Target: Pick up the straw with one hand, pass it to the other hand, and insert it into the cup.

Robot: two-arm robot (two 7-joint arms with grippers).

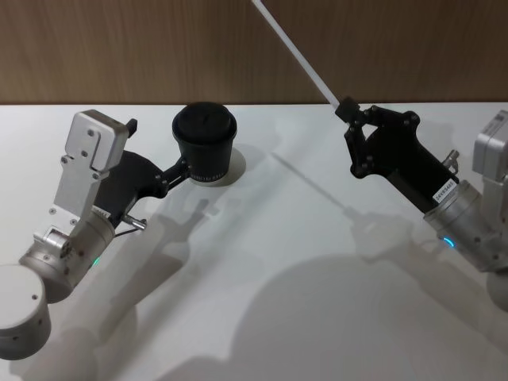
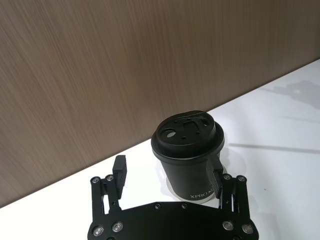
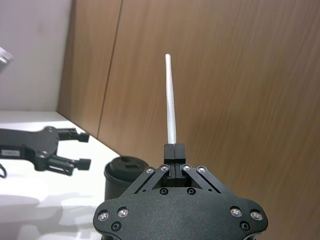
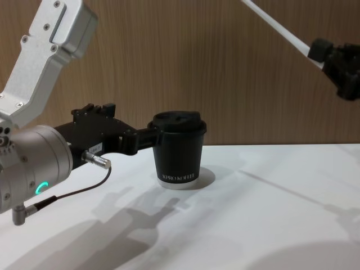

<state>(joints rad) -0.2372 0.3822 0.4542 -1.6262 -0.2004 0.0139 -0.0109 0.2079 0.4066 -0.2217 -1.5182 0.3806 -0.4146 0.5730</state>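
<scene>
Head: the cup (image 1: 205,141) stands on the table (image 1: 278,262) at 11 o'clock. The right gripper (image 1: 347,109) is at 2 o'clock.
Left wrist: the left gripper (image 2: 168,174) is spread wide, one finger (image 2: 217,178) against the cup.
Right wrist: jaws closed on the straw (image 3: 170,100).
Chest: the straw slants toward 11 o'clock.

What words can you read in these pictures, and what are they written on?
"XPRO KOFFEE": white letters low on the side of the cup, in the chest view.
"XPRO": the same letters in the left wrist view, the rest hidden behind the left gripper.
White sticker on the body of the right gripper: too small to read.
Small label on the left gripper's body: too small to read.
</scene>
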